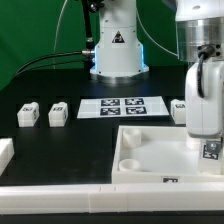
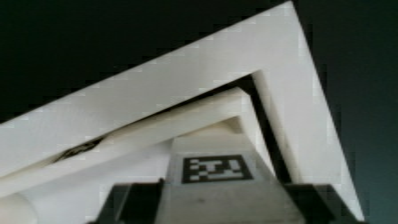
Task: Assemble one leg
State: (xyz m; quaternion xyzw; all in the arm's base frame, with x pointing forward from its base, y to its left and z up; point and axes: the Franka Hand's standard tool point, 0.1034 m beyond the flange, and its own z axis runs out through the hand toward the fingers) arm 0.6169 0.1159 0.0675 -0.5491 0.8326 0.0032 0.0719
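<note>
My gripper [image 1: 207,138] is shut on one leg [image 1: 211,150], a small white block whose tag faces the camera. It holds the leg upright at the right near corner of the large white square panel [image 1: 150,148]. In the wrist view the leg [image 2: 217,175] sits between my dark fingers [image 2: 135,202], with the gripper [image 2: 217,208] over the panel's recessed corner [image 2: 267,70]. I cannot tell whether the leg touches the panel. Two loose legs [image 1: 27,113] [image 1: 58,114] lie at the exterior view's left. A third leg [image 1: 178,110] lies partly behind my gripper.
The marker board [image 1: 122,106] lies flat behind the panel. The robot base [image 1: 116,50] stands at the back centre. A long white bar [image 1: 80,195] runs along the front edge, and a white block [image 1: 5,155] sits at the far left.
</note>
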